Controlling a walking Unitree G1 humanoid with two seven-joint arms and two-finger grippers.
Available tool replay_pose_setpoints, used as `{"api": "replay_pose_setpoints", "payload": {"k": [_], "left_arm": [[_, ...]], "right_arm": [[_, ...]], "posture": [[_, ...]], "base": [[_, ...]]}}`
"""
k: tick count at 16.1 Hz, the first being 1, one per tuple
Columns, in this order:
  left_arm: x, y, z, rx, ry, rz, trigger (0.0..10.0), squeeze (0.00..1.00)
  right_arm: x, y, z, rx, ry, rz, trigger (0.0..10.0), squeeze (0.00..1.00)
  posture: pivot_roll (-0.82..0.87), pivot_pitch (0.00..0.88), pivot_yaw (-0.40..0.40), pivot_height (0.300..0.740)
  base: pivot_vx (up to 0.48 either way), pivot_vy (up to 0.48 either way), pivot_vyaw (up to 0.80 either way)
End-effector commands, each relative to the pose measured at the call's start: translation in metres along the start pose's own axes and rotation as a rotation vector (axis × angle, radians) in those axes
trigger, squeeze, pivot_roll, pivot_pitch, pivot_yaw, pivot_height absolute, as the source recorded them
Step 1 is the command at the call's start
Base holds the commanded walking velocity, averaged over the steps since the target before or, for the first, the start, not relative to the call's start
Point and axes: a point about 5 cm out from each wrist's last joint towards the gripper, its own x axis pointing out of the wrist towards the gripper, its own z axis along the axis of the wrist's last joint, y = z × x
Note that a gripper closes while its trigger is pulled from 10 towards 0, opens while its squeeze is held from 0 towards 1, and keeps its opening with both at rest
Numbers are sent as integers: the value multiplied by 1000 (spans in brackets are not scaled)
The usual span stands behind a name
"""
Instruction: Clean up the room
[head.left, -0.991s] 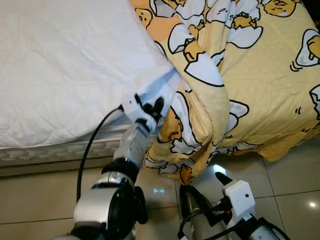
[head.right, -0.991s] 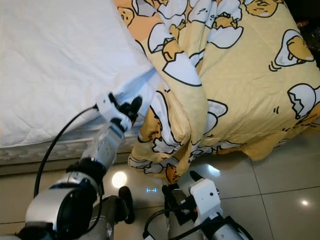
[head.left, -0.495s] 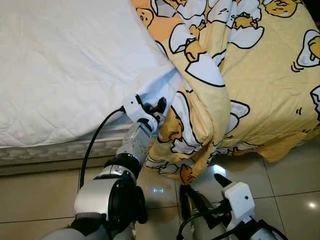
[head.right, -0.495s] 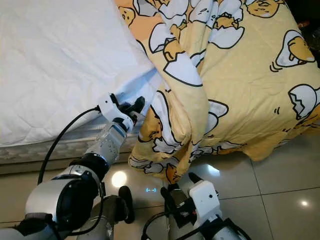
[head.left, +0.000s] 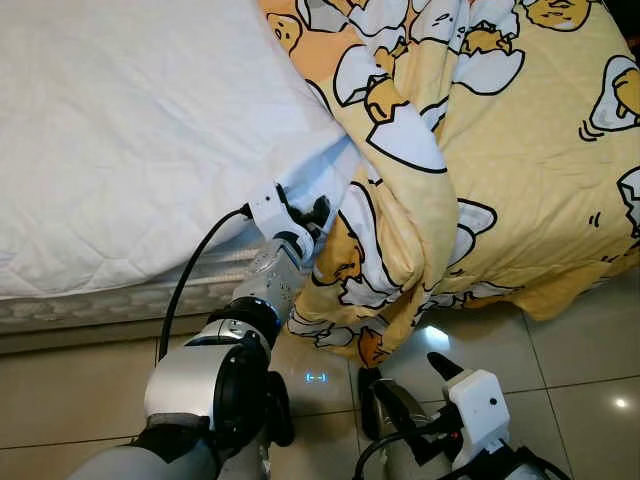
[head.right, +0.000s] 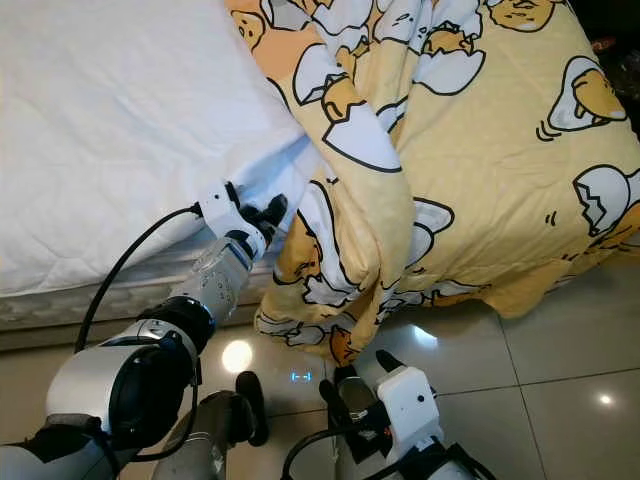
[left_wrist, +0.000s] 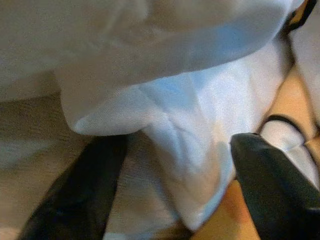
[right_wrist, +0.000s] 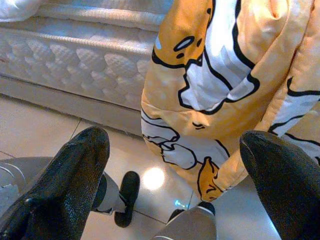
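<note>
Mattress (head.left: 120, 130) with its white quilted cover sits left of and above the left gripper (head.left: 303, 217). That gripper is at the bed's edge, fingers spread wide around a white fold of the quilt (head.left: 500, 160), not pinched yet. Yellow egg-print quilt bunches just right of it, hem spilling to the tiled floor (head.left: 580, 370). Right gripper (right_wrist: 175, 165) hangs low below the hem, wide open, empty. Step looks like grabbing the quilt edge; next: close on the fold, then pull.
</note>
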Motion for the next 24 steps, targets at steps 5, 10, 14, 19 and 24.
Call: {"api": "replay_pose_setpoints", "payload": {"k": [5,10,14,19,24], "left_arm": [[-3,10,-10,-114,54,66,0,0],[-4,11,-15,-123,70,67,0,0],[-5,13,-18,-71,95,66,0,0],[-11,15,-38,66,172,35,0,0],[-31,-6,-96,155,301,-105,0,0]], "right_arm": [[-4,5,-4,7,33,9,10000,4],[-6,5,-5,7,40,6,10000,8],[-6,6,-5,7,44,10,10000,12],[-6,6,-8,3,52,14,10000,12],[-5,4,-10,0,59,17,10000,8]], "posture": [[-412,386,20,731],[-414,386,20,731],[-408,389,20,731],[-402,371,23,731],[-397,362,25,731]], "base": [[0,0,0],[0,0,0],[0,0,0],[0,0,0],[0,0,0]]}}
